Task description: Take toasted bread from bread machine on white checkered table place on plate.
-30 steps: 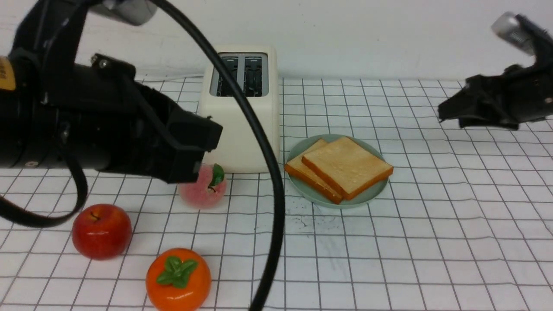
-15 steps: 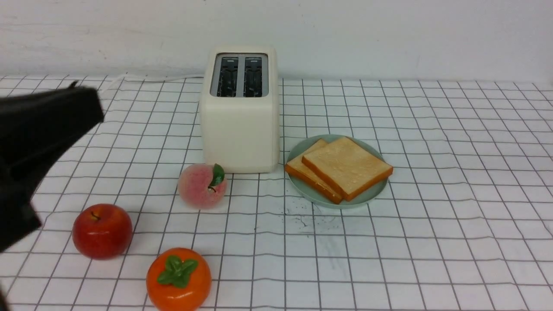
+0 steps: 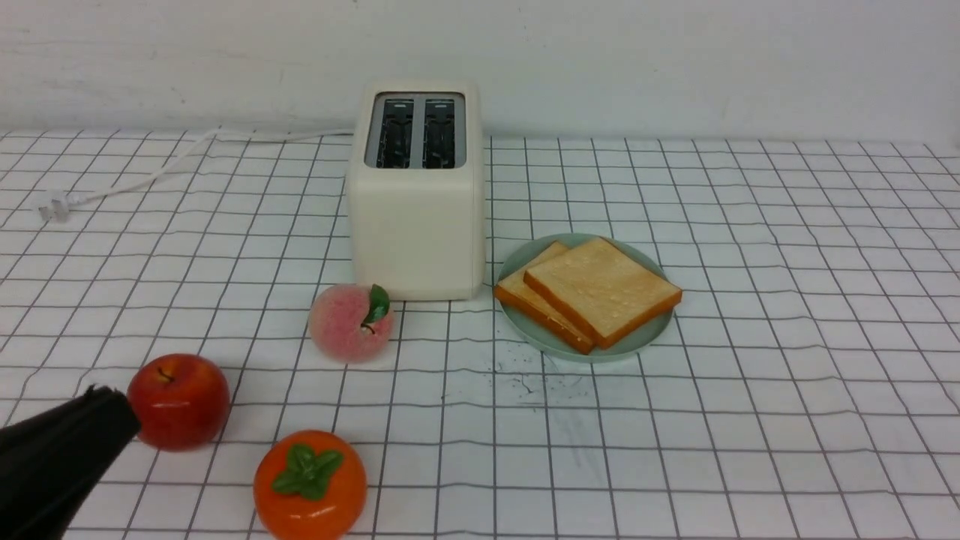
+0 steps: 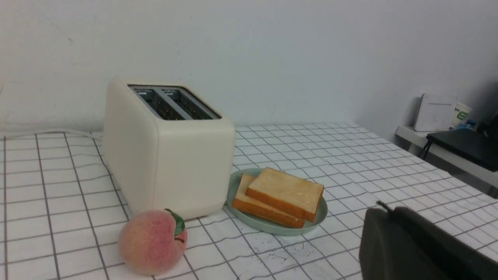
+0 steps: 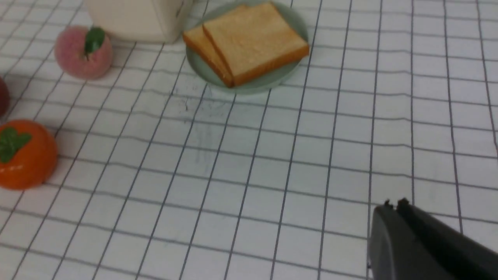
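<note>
toasted bread [image 3: 602,291]: two slices lying flat on the plate, stacked and offset; the upper slice covers most of the lower one, whose corner and one crust edge show toward the bread machine. golden faces, darker orange-brown crusts.
plate [image 3: 655,331]: pale green, round, resting on the white checkered table just right of the bread machine; near it but whether the two touch cannot be told.
bread machine [image 3: 416,217]: cream-white, upright toward the back of the table; both top slots dark, with no slice standing in them.
power cord [image 3: 161,169]: white, runs from behind the bread machine leftward across the table and ends in a plug lying loose on the grid.
white checkered table [image 3: 787,360]: slightly wrinkled cloth; small dark smudges in front of the plate.
peach [image 3: 351,323]: pink, green leaf, just in front of the bread machine's left front corner.
apple [image 3: 178,401]: red, left foreground.
orange fruit [image 3: 310,486]: green leaf on top, at the near edge, right of the apple.
left gripper [image 3: 112,401]: dark tip enters the front view at lower left, beside the apple; fingers appear pressed together, holding nothing.
right gripper [image 5: 395,205]: seen only in the right wrist view, over bare grid well apart from the plate; the two finger tips sit together, nothing between them.
side shelf [image 4: 443,134]: beyond the table edge in the left wrist view, carrying a white box.
</note>
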`<state>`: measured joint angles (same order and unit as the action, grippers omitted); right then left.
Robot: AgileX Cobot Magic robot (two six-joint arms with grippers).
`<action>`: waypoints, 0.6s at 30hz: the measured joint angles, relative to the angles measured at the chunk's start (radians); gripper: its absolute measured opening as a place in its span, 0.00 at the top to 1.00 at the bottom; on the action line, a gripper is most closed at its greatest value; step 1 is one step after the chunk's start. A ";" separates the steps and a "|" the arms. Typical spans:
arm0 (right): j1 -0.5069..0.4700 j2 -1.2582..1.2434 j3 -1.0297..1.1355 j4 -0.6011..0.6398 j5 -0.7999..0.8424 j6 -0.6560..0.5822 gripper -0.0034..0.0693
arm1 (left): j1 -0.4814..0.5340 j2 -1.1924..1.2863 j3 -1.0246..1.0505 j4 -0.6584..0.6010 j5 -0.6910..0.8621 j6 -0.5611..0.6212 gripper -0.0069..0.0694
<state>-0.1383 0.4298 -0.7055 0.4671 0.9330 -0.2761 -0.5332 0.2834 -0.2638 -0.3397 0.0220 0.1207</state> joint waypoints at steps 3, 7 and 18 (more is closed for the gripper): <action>0.000 -0.042 0.117 0.031 -0.153 0.006 0.95 | 0.000 -0.001 0.009 0.000 0.023 0.000 0.93; 0.000 -0.046 0.215 0.046 -0.297 0.009 0.95 | 0.000 -0.001 0.011 0.000 0.054 0.000 0.93; 0.000 -0.046 0.420 0.050 -0.393 0.010 0.94 | 0.000 -0.001 0.011 0.000 0.075 0.000 0.93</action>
<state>-0.1383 0.3839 -0.2856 0.5169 0.5404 -0.2664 -0.5332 0.2821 -0.2527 -0.3397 0.0967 0.1207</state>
